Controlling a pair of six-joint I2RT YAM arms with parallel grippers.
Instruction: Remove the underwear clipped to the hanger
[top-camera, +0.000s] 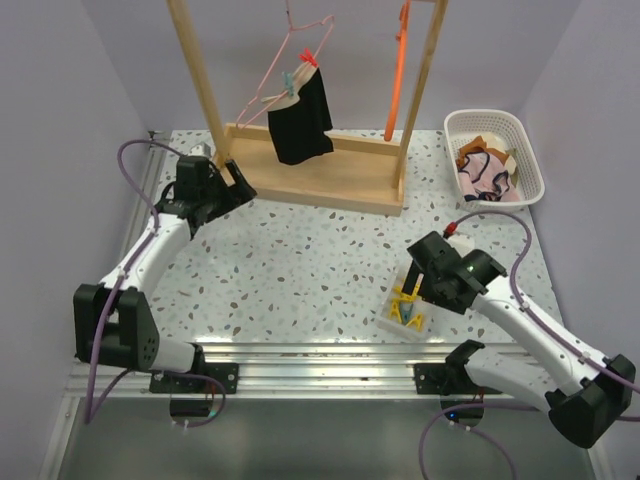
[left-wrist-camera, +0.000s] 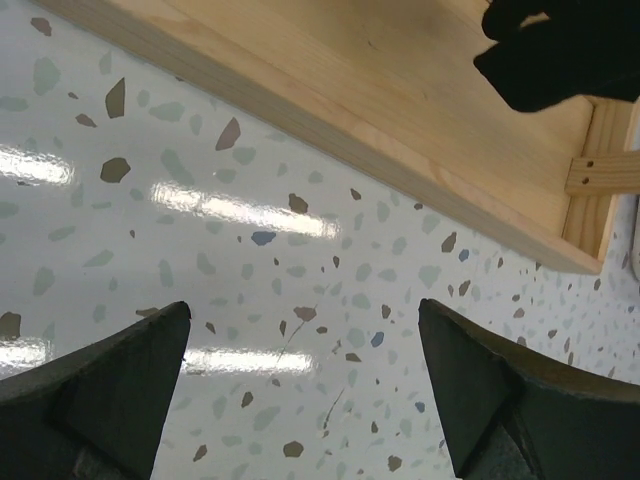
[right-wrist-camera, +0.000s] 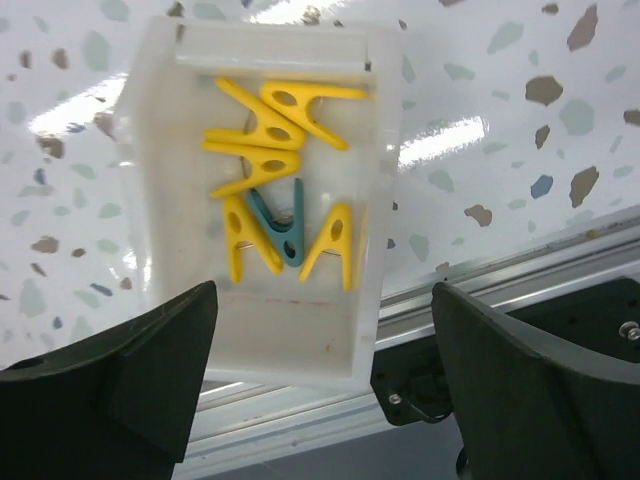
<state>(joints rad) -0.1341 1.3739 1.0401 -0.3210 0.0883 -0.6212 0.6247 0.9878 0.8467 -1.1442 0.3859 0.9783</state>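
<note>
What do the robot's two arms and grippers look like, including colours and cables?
The left arm and right arm have white links joined by bulky black joints. A lavender cable loops along each. The left gripper and right gripper are black, with dark wedge-shaped fingers. A small green light glows on the right wrist.

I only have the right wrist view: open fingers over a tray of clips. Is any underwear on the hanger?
Observer: Yes, the black underwear hangs clipped to the pink hanger.
Operator: And the other pair?
Observer: The pink underwear lies in the white basket at the far right.
Operator: Where is the left gripper?
Observer: The left gripper is open, well above the table beside the wooden rack's base.
</note>
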